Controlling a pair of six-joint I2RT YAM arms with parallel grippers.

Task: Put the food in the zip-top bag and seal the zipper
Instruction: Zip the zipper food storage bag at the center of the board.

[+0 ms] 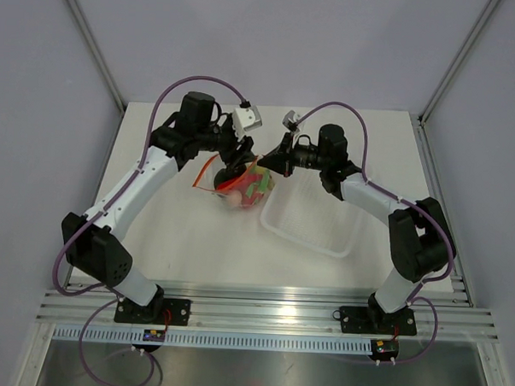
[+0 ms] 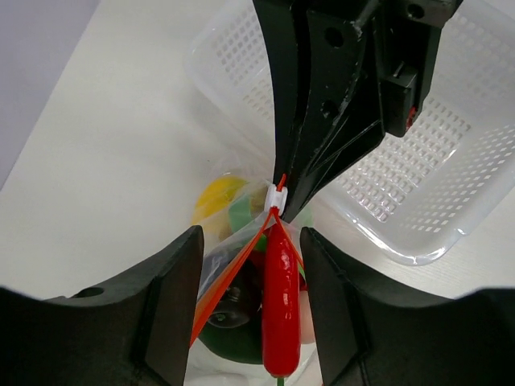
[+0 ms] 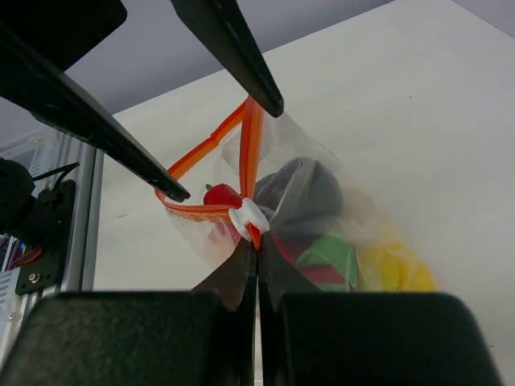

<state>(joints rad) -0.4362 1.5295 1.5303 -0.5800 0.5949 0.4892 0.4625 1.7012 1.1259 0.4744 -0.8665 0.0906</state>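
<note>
Food (image 3: 322, 257) sat inside the bag (image 1: 241, 188), zipper (image 3: 251, 153) not yet fully sealed — right gripper (image 3: 257, 249) pinched its end, left gripper (image 2: 249, 237) spread apart, holding nothing.

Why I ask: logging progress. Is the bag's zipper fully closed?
No, the two strips of the zipper spread wide apart from the white slider.

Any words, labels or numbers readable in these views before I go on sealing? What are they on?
None can be read.
The zip-top bag and the clear tray carry no print.
The coloured tags on the small boards at the arm bases are too small to read.
</note>
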